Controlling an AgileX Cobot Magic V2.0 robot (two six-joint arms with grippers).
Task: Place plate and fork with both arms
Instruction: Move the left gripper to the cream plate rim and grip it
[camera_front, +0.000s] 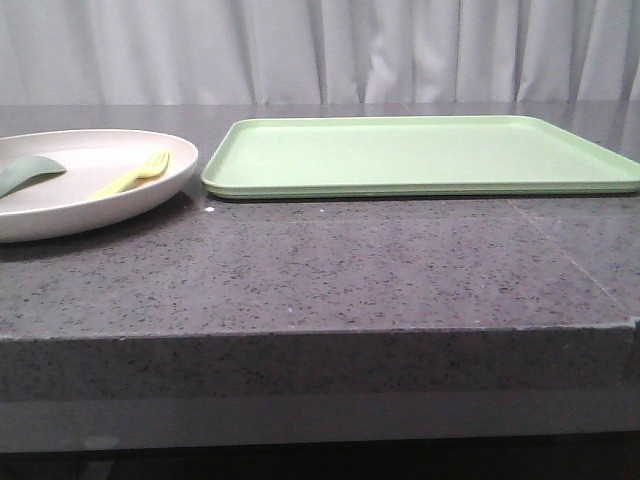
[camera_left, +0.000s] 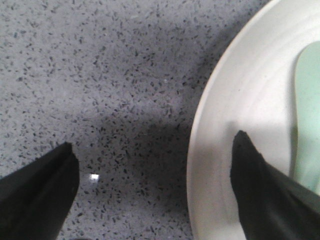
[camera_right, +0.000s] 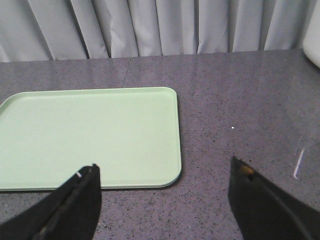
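The off-white plate (camera_front: 100, 195) sits at the table's left, partly cut off by the front view's edge. The pale-yellow fork (camera_front: 130, 176) lies in it, tines toward the tray. A grey-green spoon-like utensil (camera_front: 28, 172) lies in it too. In the left wrist view my left gripper (camera_left: 156, 150) is open and empty above the plate's rim (camera_left: 215, 150), one finger over the plate and one over the bare table; the utensil (camera_left: 307, 125) shows there, the fork is out of view. My right gripper (camera_right: 162, 172) is open and empty, above the table near the tray's corner.
A flat light-green tray (camera_front: 420, 152) lies at the back middle and right, next to the plate; it also shows in the right wrist view (camera_right: 90, 135). The speckled grey stone table (camera_front: 350, 270) has a front edge close to the camera. Grey curtains hang behind.
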